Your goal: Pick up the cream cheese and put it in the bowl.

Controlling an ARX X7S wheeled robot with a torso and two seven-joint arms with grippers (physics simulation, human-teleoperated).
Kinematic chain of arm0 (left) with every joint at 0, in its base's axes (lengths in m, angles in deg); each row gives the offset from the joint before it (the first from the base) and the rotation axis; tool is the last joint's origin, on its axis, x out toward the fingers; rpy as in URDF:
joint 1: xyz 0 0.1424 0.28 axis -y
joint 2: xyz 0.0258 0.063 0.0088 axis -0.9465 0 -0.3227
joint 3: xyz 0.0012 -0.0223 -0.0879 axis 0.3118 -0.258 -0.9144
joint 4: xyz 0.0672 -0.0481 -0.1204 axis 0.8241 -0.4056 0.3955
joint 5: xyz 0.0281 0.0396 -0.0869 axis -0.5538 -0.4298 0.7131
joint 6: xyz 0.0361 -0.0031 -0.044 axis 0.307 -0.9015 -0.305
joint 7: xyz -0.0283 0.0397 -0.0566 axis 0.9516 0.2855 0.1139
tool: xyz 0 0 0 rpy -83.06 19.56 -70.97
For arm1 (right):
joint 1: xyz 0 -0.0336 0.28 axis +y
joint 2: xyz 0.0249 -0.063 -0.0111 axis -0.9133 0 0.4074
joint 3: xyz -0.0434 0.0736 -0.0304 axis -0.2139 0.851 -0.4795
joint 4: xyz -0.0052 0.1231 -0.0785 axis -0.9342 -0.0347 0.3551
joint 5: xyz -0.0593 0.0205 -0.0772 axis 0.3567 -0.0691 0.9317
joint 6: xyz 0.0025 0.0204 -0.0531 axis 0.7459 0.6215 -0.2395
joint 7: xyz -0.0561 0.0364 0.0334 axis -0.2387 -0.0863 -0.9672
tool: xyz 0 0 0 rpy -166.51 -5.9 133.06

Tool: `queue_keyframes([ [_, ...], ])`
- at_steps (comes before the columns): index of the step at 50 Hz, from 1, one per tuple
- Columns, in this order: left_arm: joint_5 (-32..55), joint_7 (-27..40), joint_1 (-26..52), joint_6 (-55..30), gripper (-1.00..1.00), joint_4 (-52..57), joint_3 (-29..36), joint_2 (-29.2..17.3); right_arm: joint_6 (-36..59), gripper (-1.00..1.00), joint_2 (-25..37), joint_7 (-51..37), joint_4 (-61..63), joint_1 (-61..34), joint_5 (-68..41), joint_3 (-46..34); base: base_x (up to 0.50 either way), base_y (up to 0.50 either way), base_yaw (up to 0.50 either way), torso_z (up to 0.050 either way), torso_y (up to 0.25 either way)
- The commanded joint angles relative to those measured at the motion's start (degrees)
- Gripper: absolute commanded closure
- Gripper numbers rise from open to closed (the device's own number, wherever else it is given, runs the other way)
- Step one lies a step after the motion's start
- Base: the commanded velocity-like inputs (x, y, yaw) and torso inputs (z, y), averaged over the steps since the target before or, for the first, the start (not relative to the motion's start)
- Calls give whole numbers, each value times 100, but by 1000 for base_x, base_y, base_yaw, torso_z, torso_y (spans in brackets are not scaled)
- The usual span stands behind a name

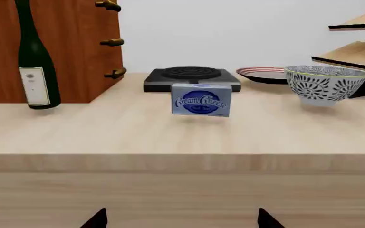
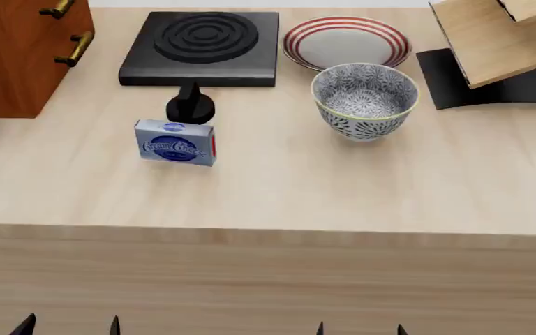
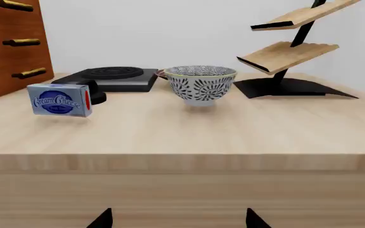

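Both hands (image 2: 70,325) (image 2: 359,328) open, empty, below table edge (image 2: 268,234), cream cheese (image 2: 176,143) beyond

Only dark finger tips are seen of either arm, at the lower edge of each view. The left gripper (image 2: 70,325) and the right gripper (image 2: 359,328) are held low, in front of the light wooden bench (image 2: 268,279). On both, the fingers (image 1: 95,219) appear spread apart, with nothing held between them.

Cream cheese (image 2: 176,142) on table (image 2: 268,188), front of stove (image 2: 203,47); bowl (image 2: 365,100) to right, plate (image 2: 346,42) behind.
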Motion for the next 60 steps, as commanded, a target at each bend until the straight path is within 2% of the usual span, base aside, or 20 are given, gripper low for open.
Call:
queue_keyframes([
  [1,56,64,0,0,-100,0,64,-57,0,-100,54,-72,0,0,-54,-72,0,0,0,0,0],
  [3,98,108,-14,-9,-100,45,99,-90,248,-100,77,-172,115,-5,-348,-68,0,0,0,0,0],
  [11,304,310,-39,-169,-100,272,235,-224,578,-100,294,-448,310,-51,-258,-311,0,0,0,0,0],
  [25,292,563,83,-1147,-100,1370,518,-416,2154,-100,571,-570,1633,-345,-299,-469,0,0,0,0,0],
  [60,438,694,979,-3234,-100,3168,896,-761,4565,-100,1037,-621,3230,-1617,-434,-643,0,0,0,0,0],
])
